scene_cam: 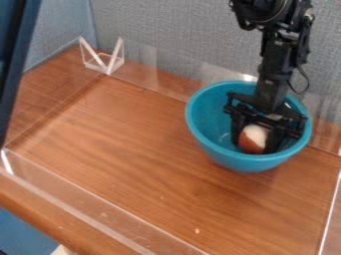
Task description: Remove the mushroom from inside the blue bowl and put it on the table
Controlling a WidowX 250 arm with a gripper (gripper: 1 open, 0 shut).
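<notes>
Deep within the glossy round blue bowl (213,134), black jaws (260,124) clamped around the cream-stemmed mushroom (252,137).

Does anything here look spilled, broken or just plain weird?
Nothing spilled or broken. The one oddity: a toy mushroom lying on its side in the blue bowl, with the claw shut around it. The table looks tidy.

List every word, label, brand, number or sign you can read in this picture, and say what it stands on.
None: no readable text, label, brand, number or sign shows anywhere.
The deep turquoise-blue plastic bowl, the small orange-capped toy mushroom, the black tool and the reddish-brown wood-grain table with its clear acrylic walls all appear unmarked.
</notes>
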